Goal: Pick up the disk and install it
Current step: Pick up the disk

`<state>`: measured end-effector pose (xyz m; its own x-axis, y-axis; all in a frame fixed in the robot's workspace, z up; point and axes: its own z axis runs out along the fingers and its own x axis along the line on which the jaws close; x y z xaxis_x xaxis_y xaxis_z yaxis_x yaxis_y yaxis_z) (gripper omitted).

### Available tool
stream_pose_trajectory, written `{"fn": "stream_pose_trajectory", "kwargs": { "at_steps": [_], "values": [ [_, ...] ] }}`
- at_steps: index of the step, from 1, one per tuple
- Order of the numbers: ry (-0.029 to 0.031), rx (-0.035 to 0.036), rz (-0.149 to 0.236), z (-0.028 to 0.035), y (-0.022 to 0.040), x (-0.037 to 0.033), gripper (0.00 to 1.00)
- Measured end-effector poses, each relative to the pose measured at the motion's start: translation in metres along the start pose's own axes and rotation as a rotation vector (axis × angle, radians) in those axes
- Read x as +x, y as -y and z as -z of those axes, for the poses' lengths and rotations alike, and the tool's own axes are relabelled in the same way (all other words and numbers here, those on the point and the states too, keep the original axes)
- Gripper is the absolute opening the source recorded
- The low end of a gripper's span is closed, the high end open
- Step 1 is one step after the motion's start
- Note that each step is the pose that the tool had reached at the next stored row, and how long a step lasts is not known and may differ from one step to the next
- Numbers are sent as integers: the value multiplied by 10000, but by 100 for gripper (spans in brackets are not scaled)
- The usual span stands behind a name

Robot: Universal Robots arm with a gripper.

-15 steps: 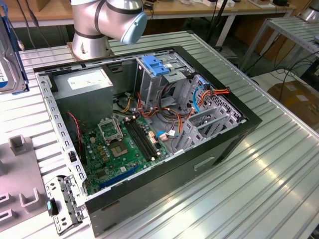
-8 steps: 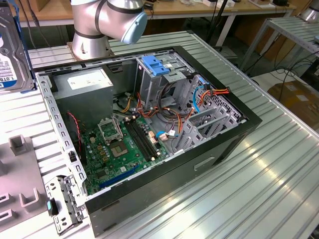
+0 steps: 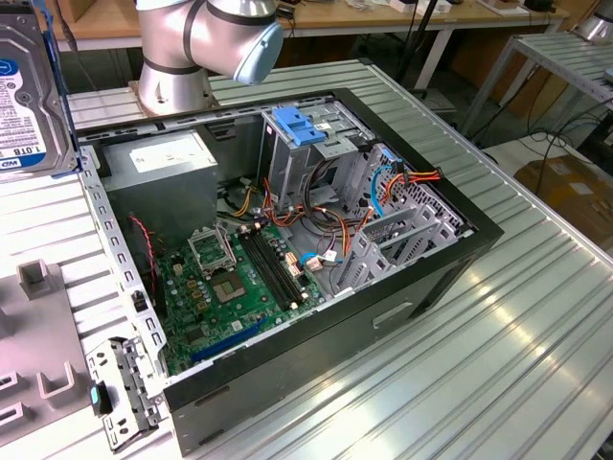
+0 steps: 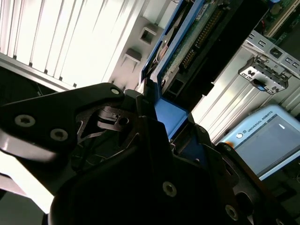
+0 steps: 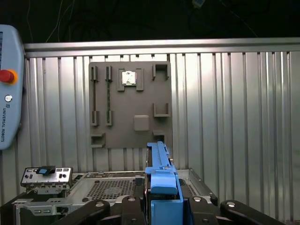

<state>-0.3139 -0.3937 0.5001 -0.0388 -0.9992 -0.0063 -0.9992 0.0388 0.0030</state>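
Disk (image 3: 29,105) aloft, clamped by its blue rail
At the exterior view's left the disk hangs beside the open case (image 3: 426,158) — gripper (image 5: 161,199) fingers closed on its rail; best kept square to the drive cage (image 3: 287,163), clear of the cables (image 3: 330,216), I judge.

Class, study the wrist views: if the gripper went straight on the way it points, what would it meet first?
Probably the grey fixture plate on the ribbed table; the disk held in the gripper would touch first, though depth is unclear.
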Motion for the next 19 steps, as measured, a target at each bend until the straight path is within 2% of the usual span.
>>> {"fn": "stream_pose_trajectory", "kwargs": {
  "at_steps": [19],
  "values": [
    [0, 0, 0, 1, 231, 8, 37]
  ]
}}
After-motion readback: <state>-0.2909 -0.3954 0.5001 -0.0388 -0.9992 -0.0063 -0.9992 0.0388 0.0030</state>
